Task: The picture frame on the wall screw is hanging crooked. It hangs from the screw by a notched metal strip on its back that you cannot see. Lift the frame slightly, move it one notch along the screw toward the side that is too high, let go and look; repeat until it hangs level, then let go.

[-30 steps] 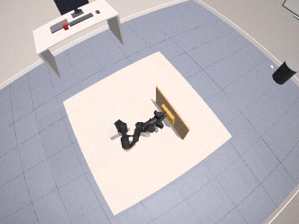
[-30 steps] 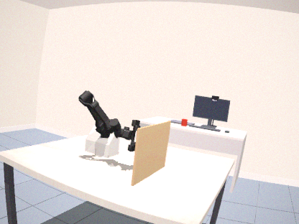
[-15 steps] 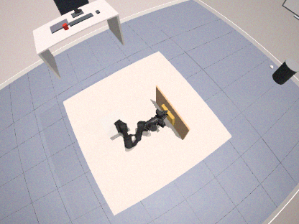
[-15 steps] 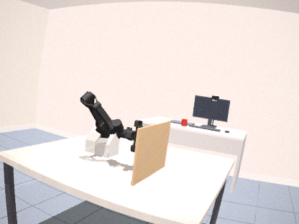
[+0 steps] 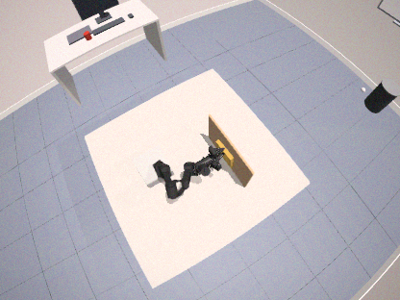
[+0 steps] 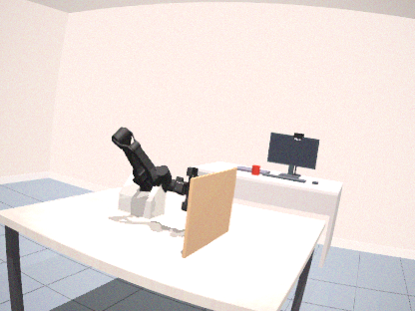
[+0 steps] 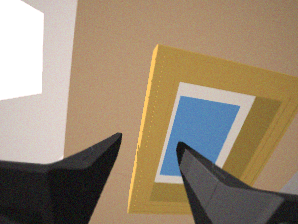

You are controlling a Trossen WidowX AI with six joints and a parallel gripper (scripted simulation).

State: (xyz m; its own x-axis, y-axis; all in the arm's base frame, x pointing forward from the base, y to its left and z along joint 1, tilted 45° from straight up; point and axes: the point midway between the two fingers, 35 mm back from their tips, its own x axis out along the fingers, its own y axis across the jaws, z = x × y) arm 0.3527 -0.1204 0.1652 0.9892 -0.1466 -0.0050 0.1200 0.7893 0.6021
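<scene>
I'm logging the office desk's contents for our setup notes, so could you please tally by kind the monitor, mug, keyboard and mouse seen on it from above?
Monitor: 1
Red mug: 1
Keyboard: 1
Mouse: 1
Total: 4
</scene>
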